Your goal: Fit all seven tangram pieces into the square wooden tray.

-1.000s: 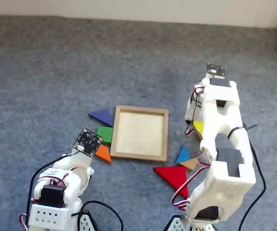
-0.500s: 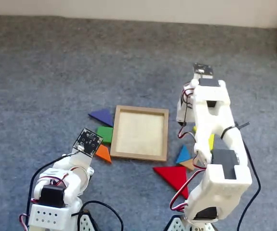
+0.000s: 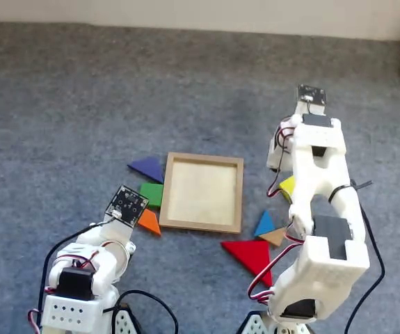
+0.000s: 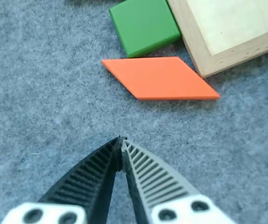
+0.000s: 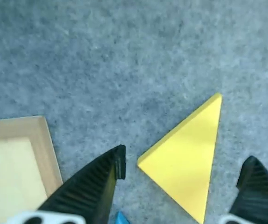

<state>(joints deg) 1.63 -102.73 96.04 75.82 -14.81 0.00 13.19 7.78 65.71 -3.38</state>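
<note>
We see a grey, carpet-like tabletop (image 3: pixel 81 90) from above, with two white arms based at its near edge. The square wooden tray (image 3: pixel 203 159) lies flat roughly midway between the left and right edges, nearer the near edge than the far one, and all seven tangram pieces lie outside it on the tabletop. On the tray's left-edge side, a purple triangle (image 3: pixel 147 168), a green square (image 3: pixel 152 193) and an orange parallelogram (image 3: pixel 148 221) sit in a line just beside the rim. In the left wrist view, the green square (image 4: pixel 144 25) touches the tray's (image 4: pixel 203 51) frame and the orange parallelogram (image 4: pixel 161 78) reaches its corner. The left gripper (image 4: pixel 120 140) is fully closed with nothing between its fingers, its tips over bare tabletop near the orange parallelogram. Toward the right edge lie a yellow triangle (image 3: pixel 287 185), a blue triangle (image 3: pixel 264 224), a small tan triangle (image 3: pixel 274 237) touching it, and a large red triangle (image 3: pixel 250 254) closest to the near edge. The right gripper (image 5: pixel 185 165) is spread wide, one finger on each side of the yellow triangle (image 5: pixel 187 158), gripping nothing, with the tray's corner (image 5: pixel 45 140) close by.
</note>
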